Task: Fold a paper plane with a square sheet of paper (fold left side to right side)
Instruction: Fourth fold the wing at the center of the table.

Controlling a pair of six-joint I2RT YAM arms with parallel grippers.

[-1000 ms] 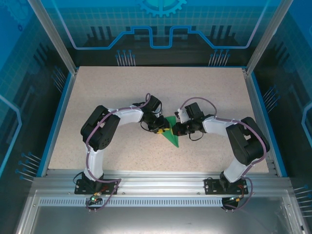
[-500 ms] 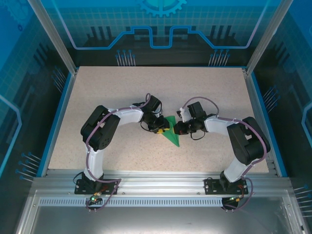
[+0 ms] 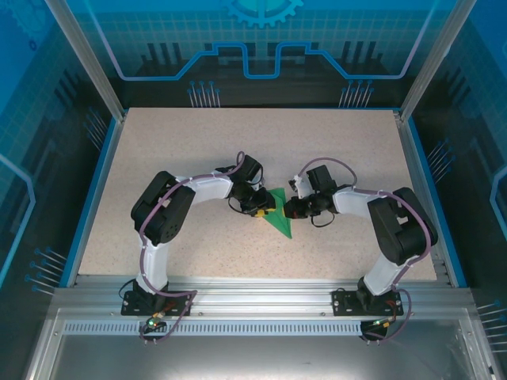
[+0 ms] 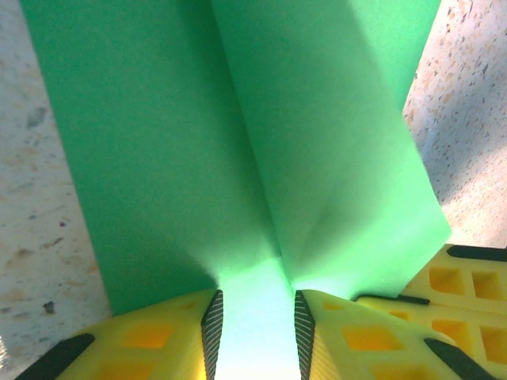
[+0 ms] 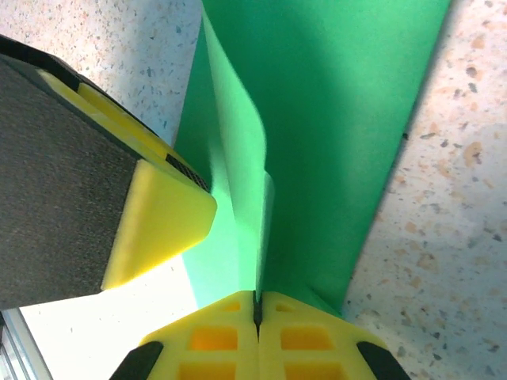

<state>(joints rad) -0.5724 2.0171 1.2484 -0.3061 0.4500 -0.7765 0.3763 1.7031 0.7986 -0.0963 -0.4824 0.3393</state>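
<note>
From above: green paper, folded to a pointed wedge, lies flat on the table about midway between the left and right edges and a little toward the near edge. Left gripper at its left side, right gripper at its right side, facing each other across it and nearly touching. Set so, most likely, for steadying on one side and folding on the other.

From the left wrist: left gripper low over the paper, fingers a narrow gap apart, straddling the crease running away up the middle. Gap filled with bright green; pads either squeezing it or merely beside it, hard to tell in the glare. Seems placed to keep the crease line pinned rather than to lift anything.

From the right wrist: right gripper closed tight, fingers meeting on a raised flap of the paper standing on edge above the flat layer. Gripped there, by the look of it, to carry the flap across. Left gripper's yellow finger just beside the foot of the flap, apparently serving as a stop to fold against.
</note>
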